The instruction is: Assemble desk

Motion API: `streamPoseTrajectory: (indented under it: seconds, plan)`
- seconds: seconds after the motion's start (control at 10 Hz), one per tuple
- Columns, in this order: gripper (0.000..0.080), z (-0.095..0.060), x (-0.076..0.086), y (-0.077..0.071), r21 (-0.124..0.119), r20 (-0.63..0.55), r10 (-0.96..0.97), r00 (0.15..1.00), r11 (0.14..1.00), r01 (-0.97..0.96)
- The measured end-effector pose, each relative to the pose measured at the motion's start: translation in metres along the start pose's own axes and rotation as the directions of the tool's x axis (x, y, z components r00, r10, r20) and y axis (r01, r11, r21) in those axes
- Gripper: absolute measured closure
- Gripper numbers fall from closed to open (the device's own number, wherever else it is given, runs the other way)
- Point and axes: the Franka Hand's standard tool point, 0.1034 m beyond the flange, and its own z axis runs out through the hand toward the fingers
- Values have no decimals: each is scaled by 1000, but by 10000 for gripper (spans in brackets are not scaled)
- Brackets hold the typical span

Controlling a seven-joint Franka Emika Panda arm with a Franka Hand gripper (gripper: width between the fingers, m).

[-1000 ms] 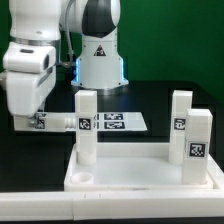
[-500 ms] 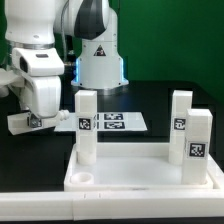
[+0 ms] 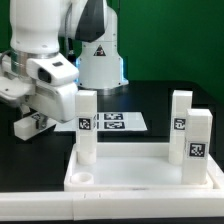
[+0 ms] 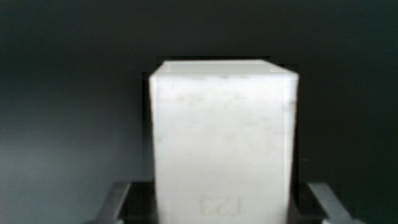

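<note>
Three square-section legs are seen standing upright on the white rimmed panel [image 3: 140, 182] in the exterior view: one leg [image 3: 87, 125] at the exterior view's left, and two legs [image 3: 180, 122] [image 3: 198, 140] close together at its right. Each carries a black-and-white tag. A round corner hole [image 3: 84, 178] is seen open in the panel's near corner, in front of the left leg. The panel is laid on the black desk [image 3: 30, 170], in front of the marker board [image 3: 115, 122]. A fourth leg [image 3: 26, 126] is gripped by the pincer [image 3: 40, 118] at the exterior view's left, well apart from the panel; it is held lying roughly level and low over the desk, and whether it touches the surface cannot be told. The arm's white base [image 3: 100, 62] is seen behind the marker board.

In the wrist view, the fourth leg [image 4: 217, 125] is shown lengthwise, filling the middle against a dark background. The pincer [image 4: 217, 205] is clenched on it, with one finger [image 4: 121, 200] pressed against each side.
</note>
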Motion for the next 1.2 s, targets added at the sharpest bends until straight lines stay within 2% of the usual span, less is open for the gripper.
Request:
streamPoseTrajectory:
  seconds: [0.1, 0.2, 0.3, 0.4, 0.5, 0.6, 0.7, 0.8, 1.0, 1.2]
  plan:
    - [515, -1, -1, 0, 5, -8, 1, 1000, 1000, -1]
    - [463, 0, -1, -1, 5, -9, 16, 1000, 1000, -16]
    - [328, 0, -1, -1, 6, -9, 24, 1000, 1000, -24]
    - [328, 0, -1, -1, 6, -9, 55, 998, 998, -54]
    - [191, -1, -1, -2, 6, -10, 73, 997, 997, -73]
    - [161, -14, -5, -3, 5, -4, 153, 988, 988, -153]
    - [161, -27, -9, -3, 5, 5, 319, 948, 948, -319]
    - [152, -35, -15, -1, -7, 18, 443, 896, 896, -443]
    - [151, -43, -22, 9, -31, 27, 713, 700, 701, -713]
    - [151, -45, -28, 14, -45, 25, 832, 554, 554, -831]
